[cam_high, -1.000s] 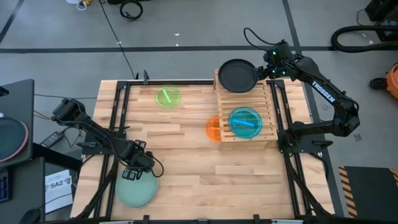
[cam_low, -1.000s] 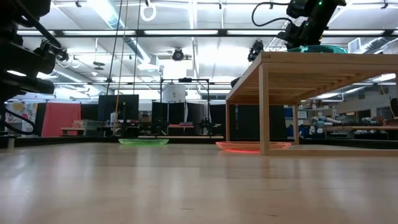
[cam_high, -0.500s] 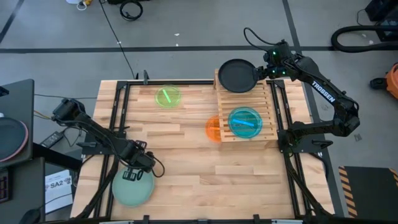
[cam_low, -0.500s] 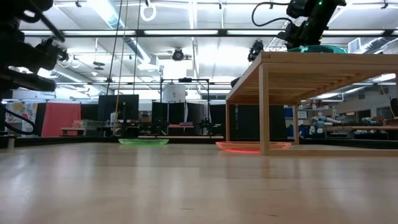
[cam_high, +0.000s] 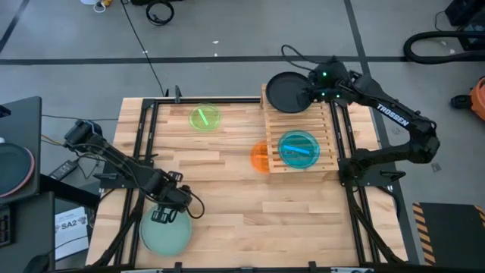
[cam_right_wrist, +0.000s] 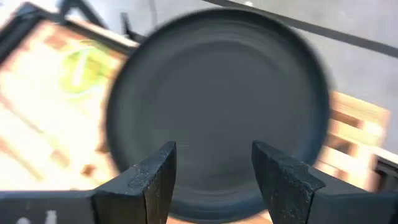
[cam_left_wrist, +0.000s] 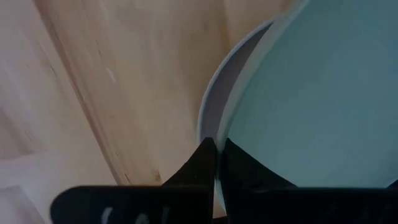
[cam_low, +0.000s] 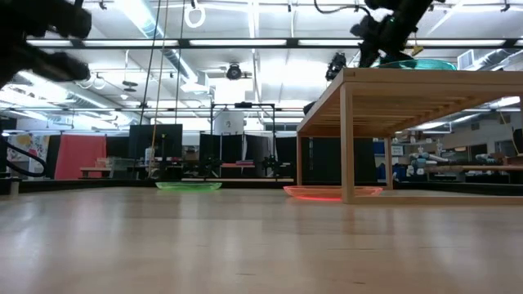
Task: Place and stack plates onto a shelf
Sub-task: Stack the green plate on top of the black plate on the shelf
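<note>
Pale wooden slats are making up the shelf [cam_high: 301, 133] seen from above, standing on the right half of the table [cam_high: 227, 189]. A black plate [cam_high: 286, 91] is lying at its far end, and a cyan plate [cam_high: 298, 149] is sitting at its near end. The right pincer [cam_high: 308, 92] is hovering at the black plate's right edge. An orange plate [cam_high: 258, 157] is lying on the table, partly under the shelf, and a green plate [cam_high: 204, 118] is lying well apart on the far left. The left pincer [cam_high: 164, 215] is sitting over the rim of a mint plate [cam_high: 166, 234] at the near left corner.

The low view is showing the shelf [cam_low: 409, 82] raised on legs, the orange plate [cam_low: 331, 192] beneath it and the green plate [cam_low: 189, 186] farther left.

The left wrist view is showing the fingers [cam_left_wrist: 202, 163] pressed together on the mint plate's [cam_left_wrist: 311, 93] rim.

The right wrist view is showing the fingers [cam_right_wrist: 155, 177] spread apart, with the black plate [cam_right_wrist: 217, 112] beyond them.
</note>
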`<control>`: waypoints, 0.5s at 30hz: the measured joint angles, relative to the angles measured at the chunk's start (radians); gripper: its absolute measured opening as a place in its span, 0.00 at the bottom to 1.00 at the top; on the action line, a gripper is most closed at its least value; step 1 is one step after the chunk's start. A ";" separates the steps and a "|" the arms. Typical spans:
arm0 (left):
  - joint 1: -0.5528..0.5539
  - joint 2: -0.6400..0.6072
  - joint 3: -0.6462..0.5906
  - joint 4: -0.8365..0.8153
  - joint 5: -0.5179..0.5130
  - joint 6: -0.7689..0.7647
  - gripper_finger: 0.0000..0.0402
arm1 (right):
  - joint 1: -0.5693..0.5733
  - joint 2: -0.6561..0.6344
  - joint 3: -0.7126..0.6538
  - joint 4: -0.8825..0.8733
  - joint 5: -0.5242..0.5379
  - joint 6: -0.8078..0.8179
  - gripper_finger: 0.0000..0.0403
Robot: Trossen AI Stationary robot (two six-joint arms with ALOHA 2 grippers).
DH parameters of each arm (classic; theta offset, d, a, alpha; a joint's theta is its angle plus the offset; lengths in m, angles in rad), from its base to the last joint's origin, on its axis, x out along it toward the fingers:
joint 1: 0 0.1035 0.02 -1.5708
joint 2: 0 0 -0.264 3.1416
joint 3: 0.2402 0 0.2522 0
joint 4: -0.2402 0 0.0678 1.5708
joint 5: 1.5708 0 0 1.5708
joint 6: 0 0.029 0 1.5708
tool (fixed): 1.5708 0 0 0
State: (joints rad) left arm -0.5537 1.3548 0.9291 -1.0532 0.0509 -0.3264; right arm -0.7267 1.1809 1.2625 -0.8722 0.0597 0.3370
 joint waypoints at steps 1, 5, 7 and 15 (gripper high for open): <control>0.000 0.000 0.017 -0.011 0.001 0.001 0.03 | 0.025 0.000 0.000 0.014 0.000 0.000 0.53; 0.000 0.000 0.087 -0.038 0.002 0.037 0.03 | 0.129 0.000 0.000 0.063 0.000 0.000 0.53; 0.001 0.000 0.123 -0.049 0.002 0.065 0.03 | 0.182 0.000 0.000 0.091 0.000 0.000 0.53; 0.001 0.000 0.236 -0.053 -0.123 0.114 0.04 | 0.391 0.000 0.000 0.175 0.000 0.010 0.53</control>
State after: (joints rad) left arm -0.5529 1.3548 1.1650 -1.1058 -0.0720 -0.2123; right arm -0.3355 1.1809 1.2625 -0.6977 0.0597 0.3470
